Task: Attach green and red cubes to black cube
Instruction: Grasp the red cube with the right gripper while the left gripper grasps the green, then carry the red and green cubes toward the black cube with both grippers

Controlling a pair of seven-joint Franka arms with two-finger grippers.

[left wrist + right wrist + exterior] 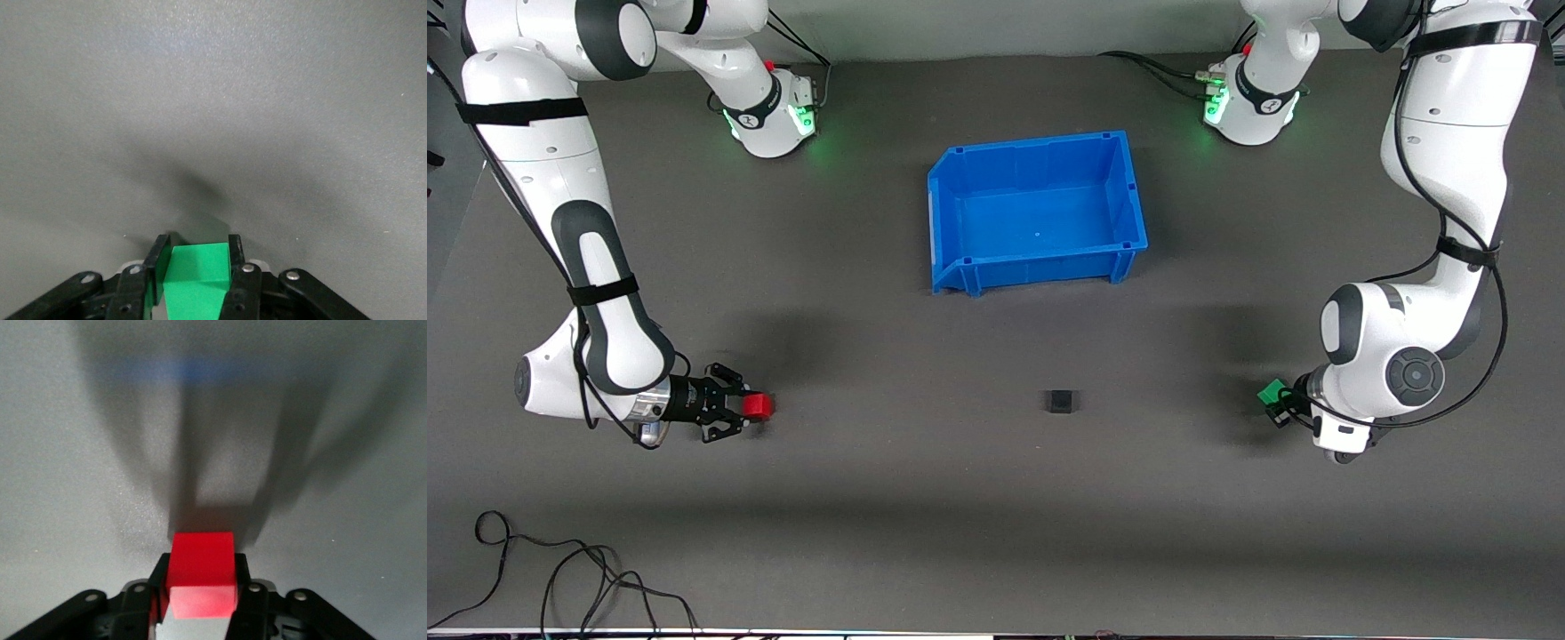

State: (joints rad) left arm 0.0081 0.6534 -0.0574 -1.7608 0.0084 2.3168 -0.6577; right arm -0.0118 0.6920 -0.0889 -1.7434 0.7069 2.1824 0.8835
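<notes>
We can see most of the green cube's top from the front; it sticks out past the left gripper's fingers. In the left wrist view the cube (198, 279) runs off the frame edge. Both arms' upper links are cut off at the front view's top. Cable (560, 578) leaves the bottom edge.

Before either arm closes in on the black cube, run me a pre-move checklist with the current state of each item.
1. Right gripper shut on the red cube: ok.
2. Left gripper shut on the green cube: ok.
3. Black cube on the table, between the two grippers and untouched: ok.
4. Blue bin farther from the front camera than the black cube, off both approach lines: ok.
5. Cube faces squared to the black cube: cannot tell.
</notes>
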